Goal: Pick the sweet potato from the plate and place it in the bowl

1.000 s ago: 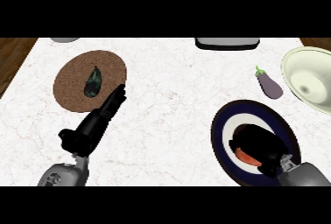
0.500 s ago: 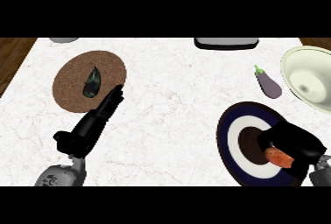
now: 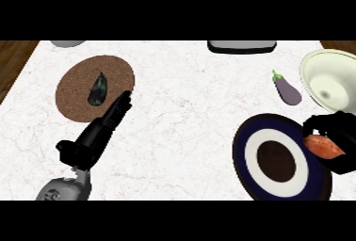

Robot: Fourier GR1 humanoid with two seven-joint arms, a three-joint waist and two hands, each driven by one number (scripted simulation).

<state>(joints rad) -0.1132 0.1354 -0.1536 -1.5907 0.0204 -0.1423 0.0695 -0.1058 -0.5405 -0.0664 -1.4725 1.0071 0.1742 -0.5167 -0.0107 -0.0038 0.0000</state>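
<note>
While the right hand [image 3: 335,141] clasps the sweet potato [image 3: 323,146], white marble counter [image 3: 188,117] spreads below.

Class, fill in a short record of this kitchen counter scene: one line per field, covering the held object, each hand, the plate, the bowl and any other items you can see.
Held object: sweet potato, off the plate's centre, over its right rim
Right hand: right hand, fingers curled round the sweet potato
Left hand: left hand, fingers straight, holding nothing, pointing toward the brown mat
Plate: dark blue plate with white ring, nothing lying at its centre
Bowl: pale bowl at right edge, nothing visible inside
Other items: eggplant beside the bowl; dark green vegetable on the mat
</note>
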